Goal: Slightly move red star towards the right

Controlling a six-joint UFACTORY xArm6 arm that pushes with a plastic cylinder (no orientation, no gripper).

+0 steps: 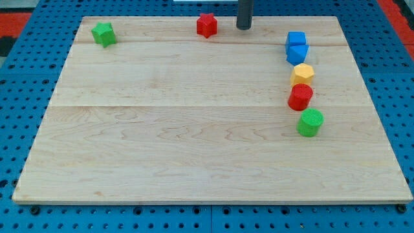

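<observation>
The red star (206,24) lies near the top edge of the wooden board (194,142), a little left of the middle. My tip (243,28) stands on the board to the star's right, a short gap away and not touching it. The rod rises out of the view's top.
A green star (103,33) lies at the top left. At the right, a column runs downward: two blue blocks (297,47), a yellow hexagon (302,74), a red cylinder (300,97) and a green cylinder (310,122). Blue pegboard surrounds the board.
</observation>
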